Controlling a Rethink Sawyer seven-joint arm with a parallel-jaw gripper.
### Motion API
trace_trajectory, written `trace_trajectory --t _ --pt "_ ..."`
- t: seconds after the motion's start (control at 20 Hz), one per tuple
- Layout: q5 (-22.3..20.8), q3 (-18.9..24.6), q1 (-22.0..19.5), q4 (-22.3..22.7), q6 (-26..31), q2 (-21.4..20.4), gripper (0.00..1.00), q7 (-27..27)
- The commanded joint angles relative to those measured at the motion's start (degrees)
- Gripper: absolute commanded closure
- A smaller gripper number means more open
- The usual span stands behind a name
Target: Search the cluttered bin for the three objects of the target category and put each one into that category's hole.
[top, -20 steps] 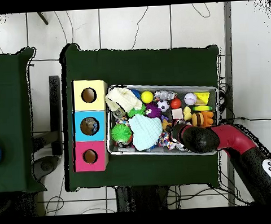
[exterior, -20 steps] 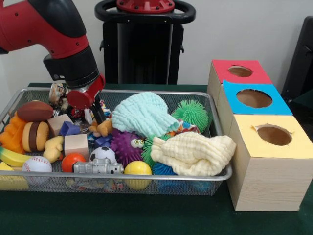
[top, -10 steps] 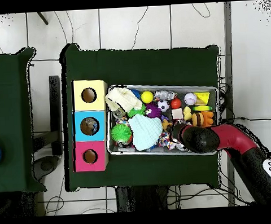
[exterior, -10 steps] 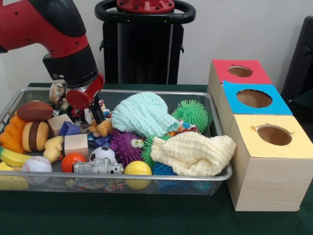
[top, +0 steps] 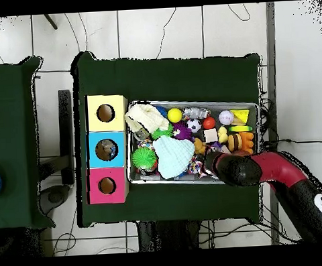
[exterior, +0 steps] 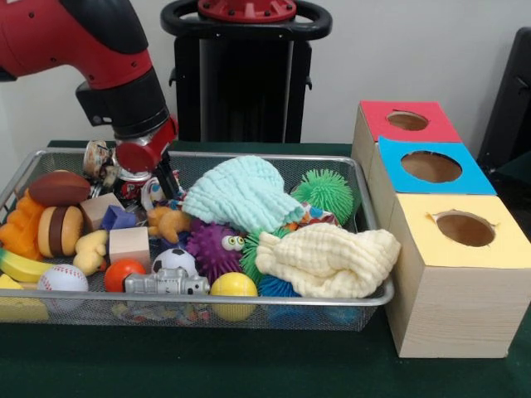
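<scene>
Gripper (exterior: 168,189) seemingly higher, teddy (exterior: 168,222) still in the bin.

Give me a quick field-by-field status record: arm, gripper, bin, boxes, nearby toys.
arm: red and black arm reaches down over the silver wire mesh bin
gripper: gripper low among the toys near the bin's back rim; grip state unclear
nearest toy: small orange plush animal
cloths: mint knitted cloth, pale yellow knitted cloth
boxes: red-topped hole, blue-topped hole, yellow-topped hole, all unobstructed
</scene>
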Motion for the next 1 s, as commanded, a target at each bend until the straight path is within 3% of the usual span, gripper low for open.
trace_trajectory --t 0.05,0.25,0.6,0.75,1.0 --pt "3.5 3.0 -1.5 11.5 -2.3 -12.1 1.00 5.9" --pt "6.0 4.8 -1.6 17.7 -7.1 -20.7 1.00 11.7" --pt "3.9 -1.3 0.2 21.5 -19.7 -25.2 1.00 18.1" --pt "4.1 -3.8 0.8 21.3 -21.2 -25.4 1.00 18.0" --pt "4.5 -5.4 -0.1 19.5 -21.1 -21.4 1.00 12.8"
